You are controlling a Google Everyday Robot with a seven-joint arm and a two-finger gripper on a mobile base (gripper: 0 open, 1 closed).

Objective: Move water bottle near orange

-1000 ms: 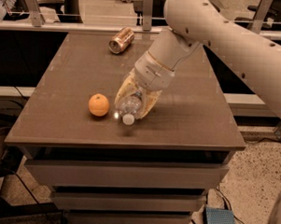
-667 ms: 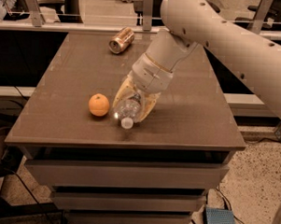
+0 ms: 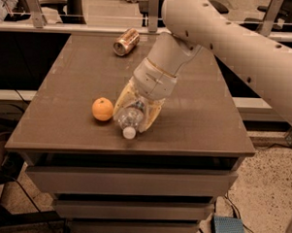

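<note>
The water bottle point(image 3: 131, 117) is clear with a white cap that points toward the table's front edge. It lies low over the brown table point(image 3: 199, 116), just right of the orange point(image 3: 102, 109). My gripper point(image 3: 134, 122) comes down from the upper right. Its yellowish fingers point(image 3: 154, 115) sit on either side of the bottle and are opening. The bottle's rear part is hidden under the wrist. A small gap separates the bottle from the orange.
A copper-coloured can point(image 3: 126, 42) lies on its side near the table's far edge. The table's front edge runs just below the bottle cap. Drawers sit beneath the tabletop. A railing and chairs stand behind the table.
The gripper with the bottle has shifted a little left and toward the front edge, bringing the bottle closer to the orange. The orange and can have not moved.
</note>
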